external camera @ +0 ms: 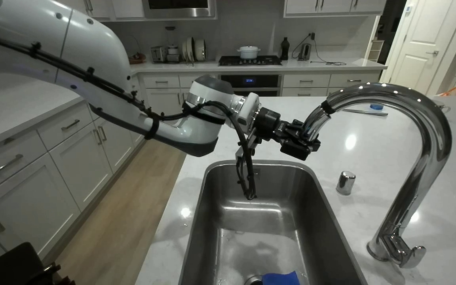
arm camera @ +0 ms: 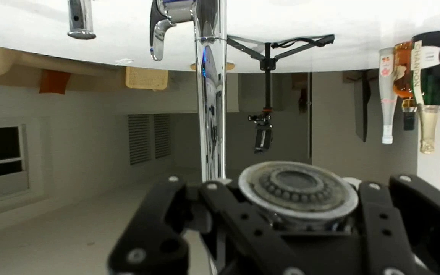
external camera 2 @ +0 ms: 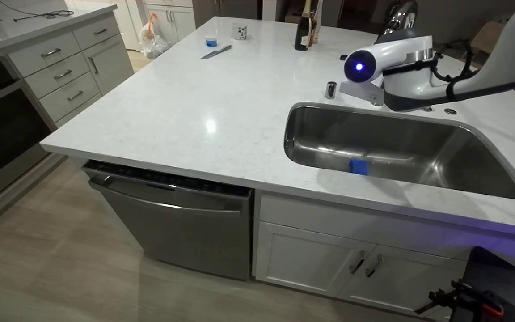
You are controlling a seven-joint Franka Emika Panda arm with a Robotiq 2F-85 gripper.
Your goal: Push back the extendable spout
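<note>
Arm reaches in high, forearm sloping down to the wrist, above the level of the sink. From the wrist, the end effector runs out near level, tipped slightly down. It's clamped on the extendable spout; wrist view has the spray face between the finger linkages. In an exterior view the spout shows past the sink's far corner, faucet side, at the end of the gooseneck. Can't tell if it's fully seated. Faucet base and chrome cap sit on the surface along the sink's long edge, cap nearer the far end. In an exterior view the wrist's lit end cap faces out, end effector hidden behind.
</note>
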